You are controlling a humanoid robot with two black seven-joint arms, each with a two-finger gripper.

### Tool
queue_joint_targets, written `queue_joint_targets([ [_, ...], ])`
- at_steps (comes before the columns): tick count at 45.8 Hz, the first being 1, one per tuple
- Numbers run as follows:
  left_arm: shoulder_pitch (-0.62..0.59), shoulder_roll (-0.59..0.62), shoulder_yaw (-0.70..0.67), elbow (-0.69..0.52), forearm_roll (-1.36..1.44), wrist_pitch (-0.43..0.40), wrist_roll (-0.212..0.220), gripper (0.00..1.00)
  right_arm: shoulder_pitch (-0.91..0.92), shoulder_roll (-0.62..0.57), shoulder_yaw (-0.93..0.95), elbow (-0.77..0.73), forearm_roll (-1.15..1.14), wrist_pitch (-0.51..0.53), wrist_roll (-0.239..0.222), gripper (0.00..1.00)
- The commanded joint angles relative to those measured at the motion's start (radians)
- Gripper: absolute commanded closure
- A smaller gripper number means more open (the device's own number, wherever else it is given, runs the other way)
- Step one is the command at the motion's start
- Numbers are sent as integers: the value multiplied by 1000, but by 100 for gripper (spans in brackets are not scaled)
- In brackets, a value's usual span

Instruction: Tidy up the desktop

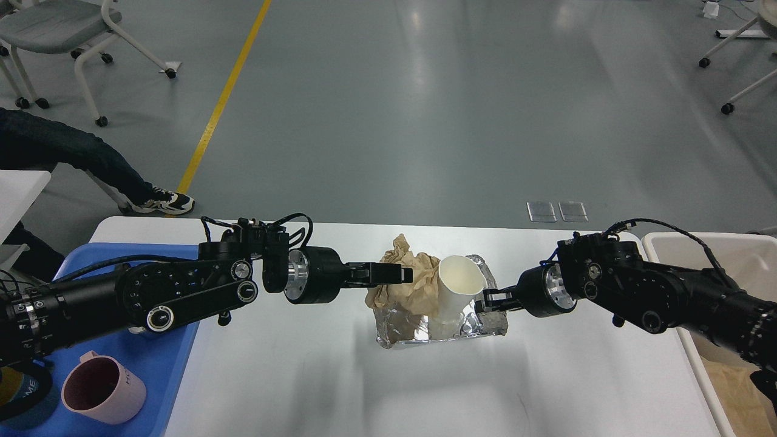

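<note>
A crumpled foil tray [400, 328] is held above the white desktop's middle. A white paper cup [455, 291] stands tilted in the tray. My left gripper [405, 274] reaches in from the left and is shut on a crumpled brown paper [422, 285], which lies over the tray's left part against the cup. My right gripper [484, 301] comes in from the right and is shut on the foil tray's right rim, just right of the cup.
A blue plastic tray [176, 364] at the desktop's left end holds a pink mug [100, 388] and a dark blue mug [18, 400]. A white bin [668, 243] stands off the right end. A seated person's leg [91, 164] and chairs are beyond the far edge.
</note>
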Motion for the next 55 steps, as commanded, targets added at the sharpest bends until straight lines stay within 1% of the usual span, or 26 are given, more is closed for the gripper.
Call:
queue_joint_targets([
  [1, 1, 12, -1, -1, -21, 0, 0, 4, -1, 0, 0, -2, 0, 0, 1, 100],
  [11, 3, 38, -21, -3, -44, 2, 0, 4, -1, -5, 6, -4, 3, -2, 1, 100],
  [15, 11, 56, -87, -3, -90, 2, -1, 4, -4, -17, 8, -4, 5, -3, 3, 100],
  [22, 67, 116, -234, -5, -178, 3, -3, 4, -18, -21, 14, -4, 15, -9, 7, 100],
  [26, 133, 141, -338, -6, -227, 6, -12, 4, -21, -34, 14, -4, 49, -14, 7, 100],
  [29, 208, 151, -443, -12, -273, 28, -17, 4, -23, -44, 14, -4, 67, -23, 7, 100],
  [33, 316, 147, -579, -15, -302, 61, -17, 4, -29, -66, 14, -4, 96, -31, 9, 100],
  [38, 408, 127, -742, -15, -311, 75, -18, 4, -33, -92, 14, -4, 146, -42, 9, 100],
  [46, 572, 52, -1015, -17, -437, 74, -18, 4, -49, -161, 15, -2, 231, -57, 9, 100],
  [52, 665, -39, -1144, -32, -541, 72, -21, 4, -98, -212, 15, 7, 349, -95, 7, 100],
  [55, 716, -86, -1194, -32, -554, 71, -32, 4, -118, -253, 14, 13, 394, -115, 7, 100],
])
